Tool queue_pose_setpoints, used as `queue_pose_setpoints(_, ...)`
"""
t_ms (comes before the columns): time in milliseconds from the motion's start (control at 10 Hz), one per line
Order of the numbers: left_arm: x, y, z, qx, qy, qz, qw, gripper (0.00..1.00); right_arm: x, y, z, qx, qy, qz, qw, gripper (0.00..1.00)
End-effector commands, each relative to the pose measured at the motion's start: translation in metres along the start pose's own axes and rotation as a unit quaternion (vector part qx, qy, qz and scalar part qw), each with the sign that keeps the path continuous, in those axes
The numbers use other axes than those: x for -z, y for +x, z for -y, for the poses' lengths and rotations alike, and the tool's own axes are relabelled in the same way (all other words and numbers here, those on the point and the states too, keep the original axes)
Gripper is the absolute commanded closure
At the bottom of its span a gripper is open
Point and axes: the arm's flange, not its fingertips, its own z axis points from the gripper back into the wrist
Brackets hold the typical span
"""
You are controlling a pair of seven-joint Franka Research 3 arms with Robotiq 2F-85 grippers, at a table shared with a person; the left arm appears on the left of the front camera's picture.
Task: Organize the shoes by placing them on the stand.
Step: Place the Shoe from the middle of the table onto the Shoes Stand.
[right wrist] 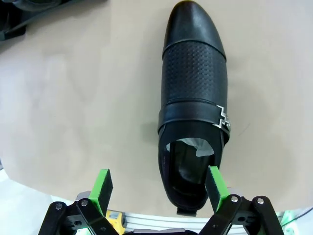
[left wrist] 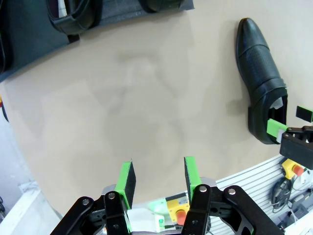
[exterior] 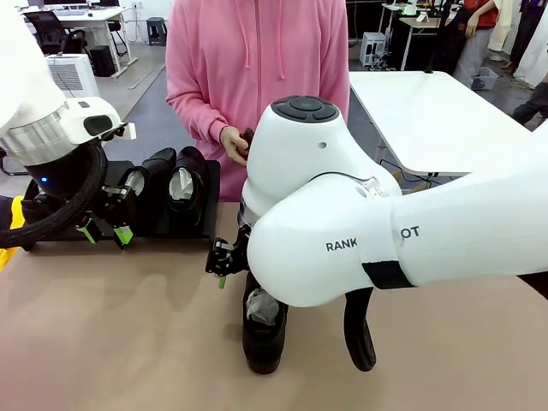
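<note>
Two shoes [exterior: 167,184] sat side by side on the stand [exterior: 210,201] at the far left of the worktop [exterior: 111,334] in the front view, partly screened by the left arm, whose fingers [exterior: 107,231] hung before the stand. A third shoe [exterior: 261,330] lay on the worktop, mostly hidden under the bulky right arm. The person's hand [exterior: 233,144] held something small and dark, too unclear to name.

In the left wrist view, the left fingers [left wrist: 159,178] stood partly apart, holding nothing, over bare worktop; the lone shoe [left wrist: 261,81] lay apart.

In the right wrist view, the right fingers [right wrist: 159,188] stood wide, one pad [right wrist: 215,183] beside the shoe's [right wrist: 193,103] heel, not gripping it.
</note>
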Motion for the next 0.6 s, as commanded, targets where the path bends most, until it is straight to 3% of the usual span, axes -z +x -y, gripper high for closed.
queue_pose_setpoints(0, -0.0015, -0.0010, -0.0028, 0.006, -0.007, -0.001, 1.000, 0.46, 0.0010, 0.0009, -0.0068, 0.008, -0.005, 0.014, 1.000, 0.00)
queue_pose_setpoints(500, 0.0000, 0.0000, 0.0000, 0.000, 0.000, 0.000, 1.000, 0.46, 0.0023, 0.0002, 0.0001, 0.000, -0.003, 0.002, 1.000, 0.00)
